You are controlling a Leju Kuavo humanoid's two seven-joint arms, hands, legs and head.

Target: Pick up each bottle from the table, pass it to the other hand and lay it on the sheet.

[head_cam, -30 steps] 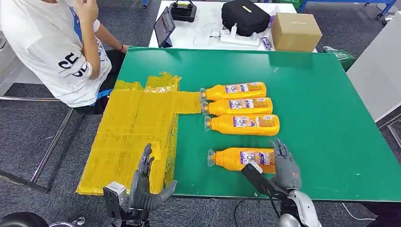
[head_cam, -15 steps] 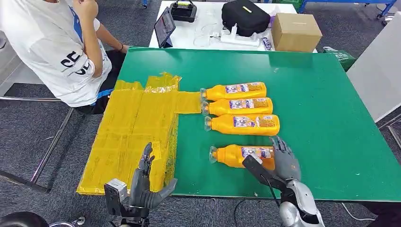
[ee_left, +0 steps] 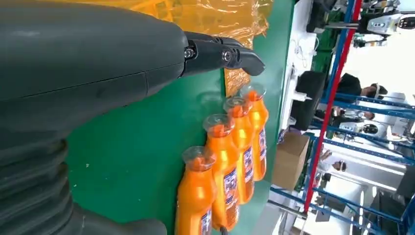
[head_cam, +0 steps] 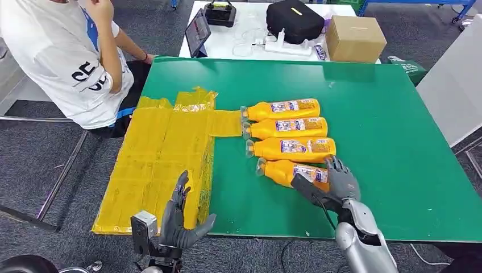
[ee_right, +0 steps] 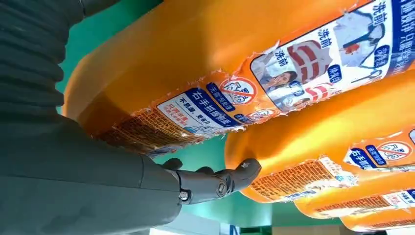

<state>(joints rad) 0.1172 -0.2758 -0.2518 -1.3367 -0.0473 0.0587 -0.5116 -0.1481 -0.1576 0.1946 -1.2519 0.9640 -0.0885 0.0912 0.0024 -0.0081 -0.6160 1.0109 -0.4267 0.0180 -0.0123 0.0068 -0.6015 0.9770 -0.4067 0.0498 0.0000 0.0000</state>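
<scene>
Green table [head_cam: 392,148]: R robot hand [head_cam: 340,181] pushes nearest bottle [head_cam: 284,171].

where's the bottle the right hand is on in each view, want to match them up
Head view: the nearest bottle lies tilted, its base under the right hand, closest of four to the table's near edge.
Left wrist view: the nearest bottle is the lowest of the row of four.
Right wrist view: the nearest bottle spans the top, its label facing the camera.
Shared landmark: the green table.
</scene>
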